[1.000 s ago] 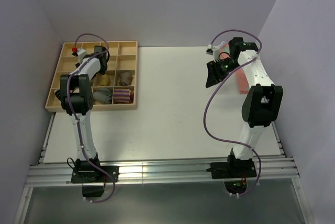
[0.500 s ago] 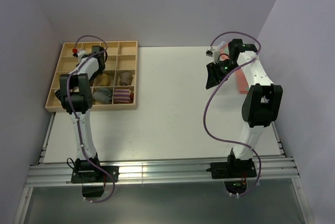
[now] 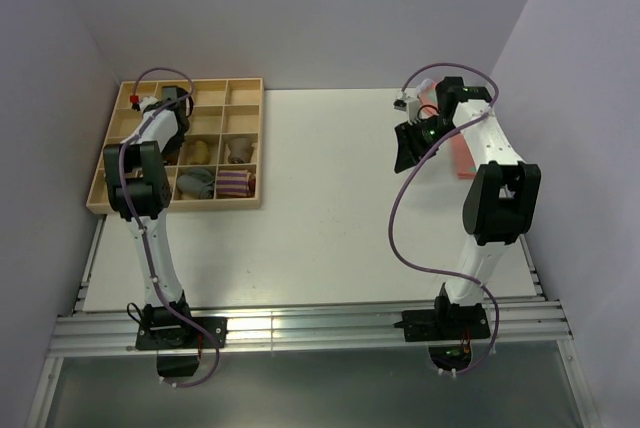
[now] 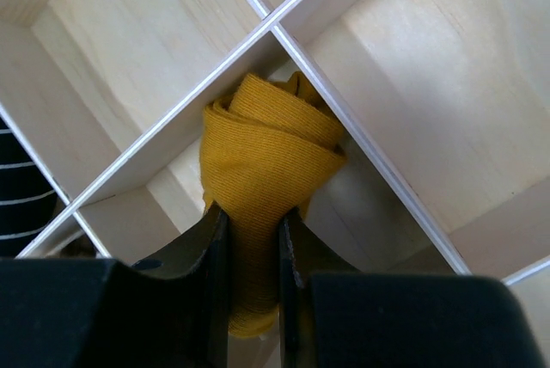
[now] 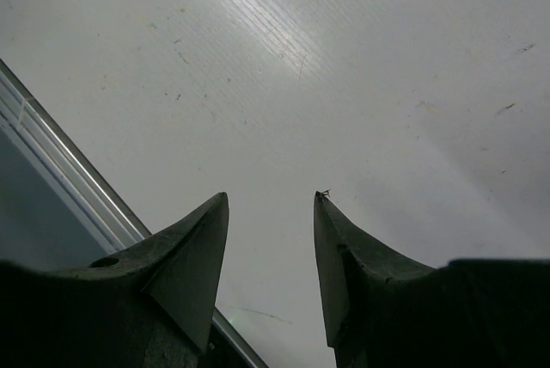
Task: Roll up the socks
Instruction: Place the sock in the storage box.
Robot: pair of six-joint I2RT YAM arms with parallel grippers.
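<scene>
Mustard knit fills the left pincer (image 4: 253, 223), narrowed onto the rolled sock (image 4: 271, 140), whose long axis runs 6 to 12 o'clock, coiled end outward beside a divider crossing (image 4: 273, 26) of the wooden tray (image 4: 412, 84). Its tail end shows below; contact with the wood is unclear. The right pincer (image 5: 271, 205) gapes empty over the bench (image 5: 361, 58), well apart.

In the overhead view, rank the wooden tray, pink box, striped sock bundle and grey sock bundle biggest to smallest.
Wooden tray; pink box, partly hidden by the right arm; then the striped sock bundle and grey sock bundle, which look about alike.
</scene>
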